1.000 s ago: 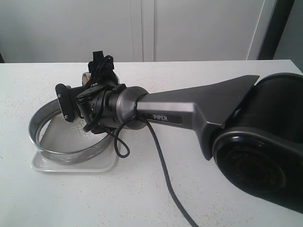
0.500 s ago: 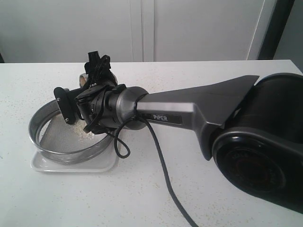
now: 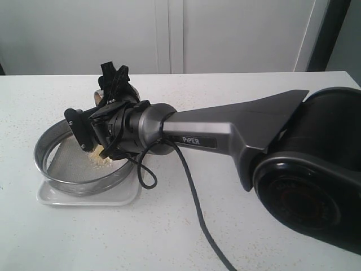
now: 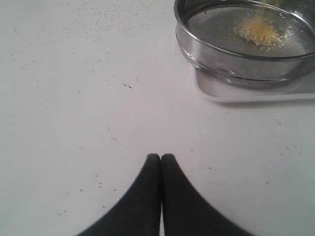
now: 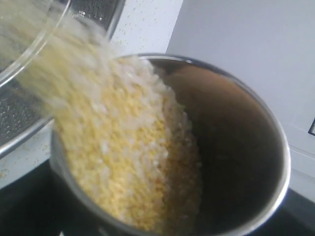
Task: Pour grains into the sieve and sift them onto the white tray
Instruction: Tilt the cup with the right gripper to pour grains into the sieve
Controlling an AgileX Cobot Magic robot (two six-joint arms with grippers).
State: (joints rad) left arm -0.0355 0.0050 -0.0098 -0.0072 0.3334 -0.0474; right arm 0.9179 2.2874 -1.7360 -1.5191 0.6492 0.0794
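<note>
My right gripper [image 3: 93, 104] reaches across to the left and is shut on a small steel cup [image 5: 246, 147]. The cup is tipped over the sieve [image 3: 48, 169]. Yellow and whitish grains [image 5: 123, 147] slide over the cup's lip in a blurred stream. A small pile of grains [image 3: 100, 160] lies on the mesh inside the sieve, and it also shows in the left wrist view as grains [image 4: 259, 32]. The sieve [image 4: 231, 54] rests on the white tray [image 3: 84, 197]. My left gripper [image 4: 161, 157] is shut and empty, above bare table and well apart from the sieve.
The right arm's long grey link [image 3: 225, 132] and its black cable [image 3: 194, 209] stretch across the white table [image 3: 169, 237]. Stray grains speck the tabletop [image 4: 74, 29]. A white wall stands behind the table's far edge.
The right gripper has rolled the cup further over. Grains have begun falling, and a yellow pile has appeared and grown on the sieve's mesh. The left gripper has not moved.
</note>
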